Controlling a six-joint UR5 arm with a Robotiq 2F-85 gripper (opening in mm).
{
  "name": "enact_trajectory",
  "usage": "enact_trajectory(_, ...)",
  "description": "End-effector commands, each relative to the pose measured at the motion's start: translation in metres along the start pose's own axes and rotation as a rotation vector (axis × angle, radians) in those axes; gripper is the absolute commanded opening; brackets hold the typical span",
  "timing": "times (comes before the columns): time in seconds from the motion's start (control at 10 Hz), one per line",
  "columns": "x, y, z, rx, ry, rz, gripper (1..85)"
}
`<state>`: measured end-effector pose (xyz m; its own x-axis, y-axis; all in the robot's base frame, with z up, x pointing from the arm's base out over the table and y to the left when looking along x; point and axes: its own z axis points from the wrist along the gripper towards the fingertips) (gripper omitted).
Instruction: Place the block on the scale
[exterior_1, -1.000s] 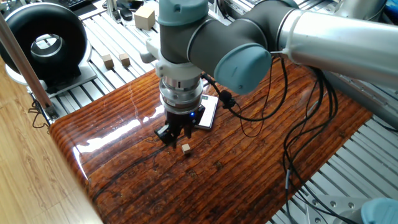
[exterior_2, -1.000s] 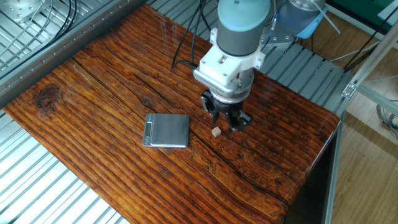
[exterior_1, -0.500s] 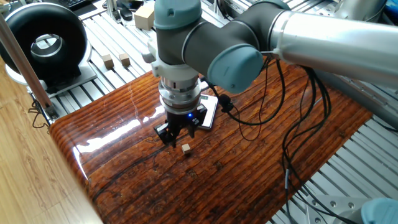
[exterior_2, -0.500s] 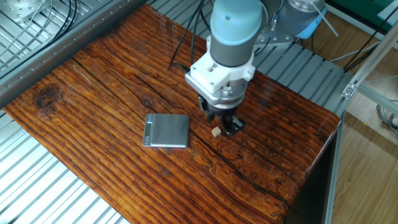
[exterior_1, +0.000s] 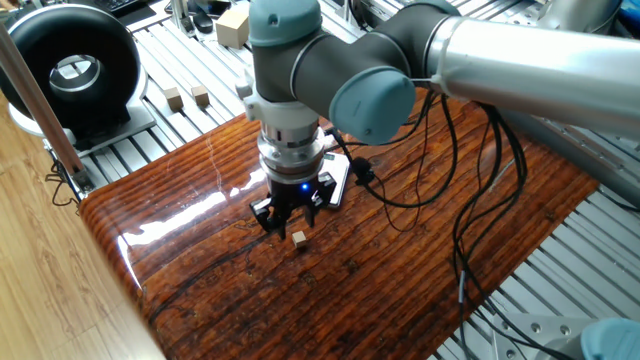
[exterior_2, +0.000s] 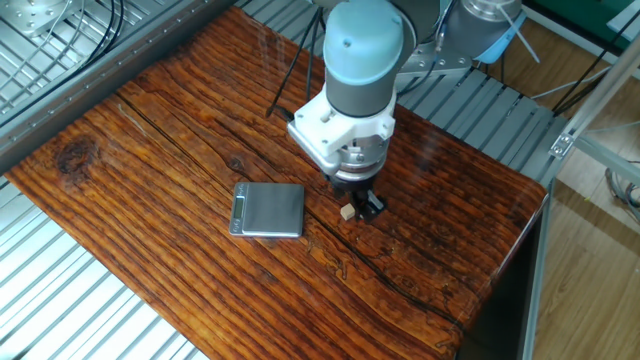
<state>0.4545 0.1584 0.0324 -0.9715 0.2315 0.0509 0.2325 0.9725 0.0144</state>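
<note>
Black claw fingers hang low over the shiny brown table (exterior_1: 400, 270), and the gripper (exterior_1: 290, 216) points straight down. From one fixed view its fingers look a little spread, but not wide. Nothing sits between them. From the other fixed view the gripper (exterior_2: 360, 203) is in plain sight under the round grey arm, but the gap is hard to see there.

Going from left to right in the other fixed view, the scale (exterior_2: 268, 209) comes first. It is a flat, thin, square plate with round corners. It looks silver-grey here, and a small strip runs along its left edge. It lies flat on the table with nothing on top of it. Just to the right of it is the block (exterior_2: 346, 212). It is a tiny light tan wooden cube, much smaller than the scale. It sits on the table, close to the scale but not touching it. The claw is right beside the block, a bit to the right and above.

In one fixed view the block (exterior_1: 299, 238) sits just below the claw tips, on the wood. The scale (exterior_1: 338, 178) peeks out behind the arm, mostly hidden.
</note>
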Motion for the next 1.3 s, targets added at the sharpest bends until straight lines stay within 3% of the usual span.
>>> enact_trajectory(0.0,-0.003,-0.001,0.011,-0.013,-0.003,0.013,48.0)
enact_trajectory(1.2,0.0,-0.002,0.022,-0.043,-0.011,-0.007,44.3)
